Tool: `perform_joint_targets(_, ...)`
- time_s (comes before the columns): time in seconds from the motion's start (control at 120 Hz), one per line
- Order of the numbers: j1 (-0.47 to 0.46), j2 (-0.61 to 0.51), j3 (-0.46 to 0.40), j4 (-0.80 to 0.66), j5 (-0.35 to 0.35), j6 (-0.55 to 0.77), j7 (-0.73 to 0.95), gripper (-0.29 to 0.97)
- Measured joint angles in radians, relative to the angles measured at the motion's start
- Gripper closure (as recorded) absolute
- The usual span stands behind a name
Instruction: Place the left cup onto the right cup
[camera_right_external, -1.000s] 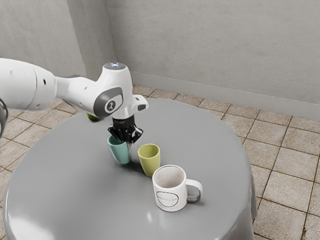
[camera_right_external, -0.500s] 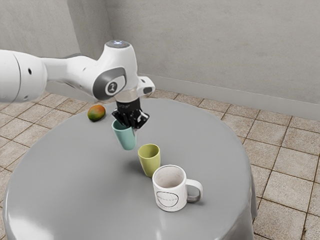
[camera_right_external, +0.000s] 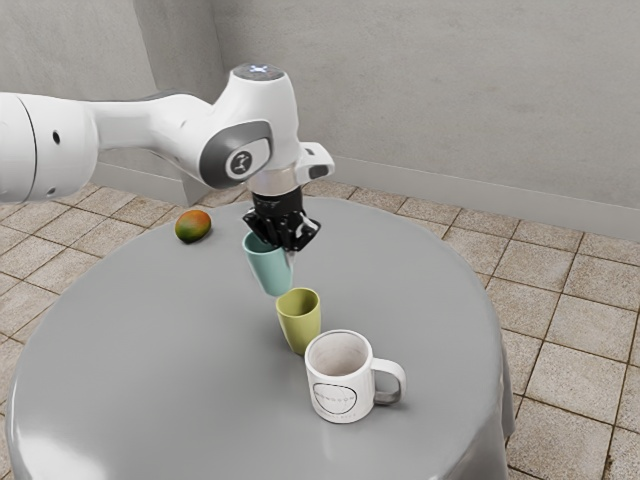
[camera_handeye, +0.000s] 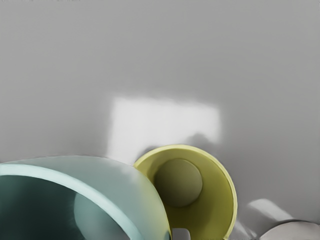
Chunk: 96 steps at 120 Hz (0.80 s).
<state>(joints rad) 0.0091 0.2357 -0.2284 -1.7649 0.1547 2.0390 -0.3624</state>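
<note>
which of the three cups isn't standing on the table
The teal cup, held tilted in the gripper, clear of the table. The yellow-green cup and the white mug both stand on it.

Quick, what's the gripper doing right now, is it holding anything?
Gripper: closed on the rim of the teal cup, holding it in the air.

walls (camera_right_external: 450, 80): grey concrete | floor (camera_right_external: 570, 300): tan tiles (grey grout) | table (camera_right_external: 150, 380): round, grey
</note>
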Motion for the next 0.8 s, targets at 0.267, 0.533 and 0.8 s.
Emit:
perform_joint_targets(0.267, 0.001, 0.001, -0.039, -0.001, 0.023, -0.006, -0.042, 0.78)
perform_joint_targets(0.533, 0.001, 0.007, -0.055, -0.004, 0.039, -0.007, -0.091, 0.78)
perform_joint_targets(0.8, 0.003, 0.029, -0.067, 0.0, 0.055, 0.001, -0.13, 0.78)
